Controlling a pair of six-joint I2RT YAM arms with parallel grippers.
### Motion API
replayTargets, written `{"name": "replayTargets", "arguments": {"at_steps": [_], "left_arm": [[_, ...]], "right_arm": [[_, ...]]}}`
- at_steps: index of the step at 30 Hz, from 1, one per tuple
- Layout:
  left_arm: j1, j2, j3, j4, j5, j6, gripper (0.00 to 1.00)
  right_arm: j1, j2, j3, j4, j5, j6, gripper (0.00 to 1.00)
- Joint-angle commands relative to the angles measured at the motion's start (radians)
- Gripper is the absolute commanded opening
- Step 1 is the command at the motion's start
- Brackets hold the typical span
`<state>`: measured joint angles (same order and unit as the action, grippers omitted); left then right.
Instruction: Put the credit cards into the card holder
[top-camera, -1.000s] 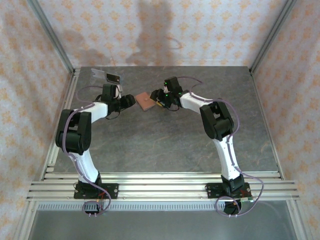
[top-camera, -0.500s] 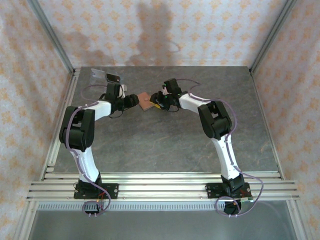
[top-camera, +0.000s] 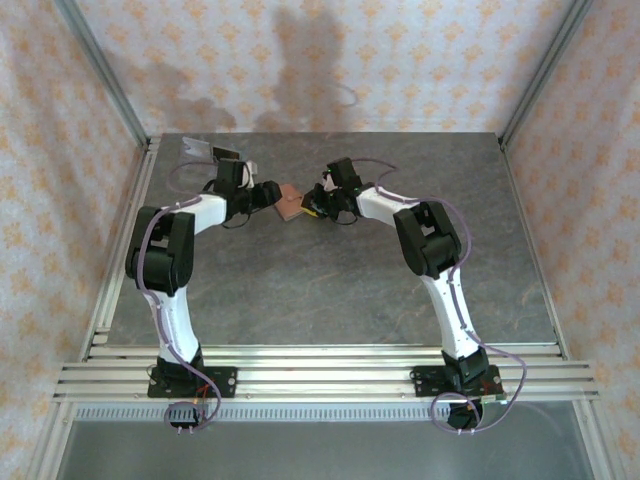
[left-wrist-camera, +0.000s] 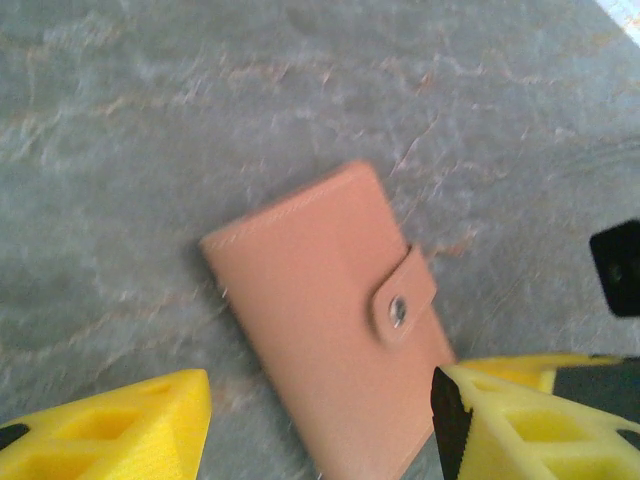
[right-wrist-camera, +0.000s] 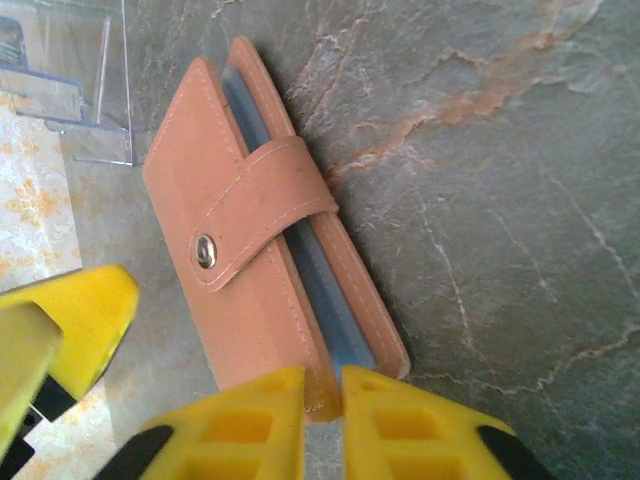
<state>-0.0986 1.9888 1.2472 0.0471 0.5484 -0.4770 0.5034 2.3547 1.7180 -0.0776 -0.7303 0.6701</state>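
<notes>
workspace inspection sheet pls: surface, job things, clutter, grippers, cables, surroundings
surface: grey stone-look table.
job's things: card holder lying flat, tab snapped shut, pale blue card edge showing between its flaps; dark card at the clear stand.
clutter: clear stand at the far left.
grippers: right gripper pinching the card holder's end; left gripper open, fingers either side of the card holder.
cables: purple cables along both arms and at the bases.
surroundings: patterned walls, metal frame.
</notes>
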Motion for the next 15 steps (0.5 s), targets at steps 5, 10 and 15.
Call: {"name": "replayTargets", "arguments": {"at_steps": [5, 10, 15], "left_arm": [[-0.003, 0.126, 0.180, -0.120, -0.002, 0.000, 0.62], [-0.004, 0.128, 0.182, -0.147, -0.059, 0.019, 0.62], [-0.011, 0.141, 0.240, -0.236, -0.075, 0.052, 0.63]], "right_arm": [[0.004, -0.041, -0.057, 0.055, -0.028, 0.009, 0.05], [0.006, -0.142, -0.208, 0.152, -0.008, 0.057, 0.02], [0.012, -0.254, -0.358, 0.174, 0.032, 0.073, 0.01]]}}
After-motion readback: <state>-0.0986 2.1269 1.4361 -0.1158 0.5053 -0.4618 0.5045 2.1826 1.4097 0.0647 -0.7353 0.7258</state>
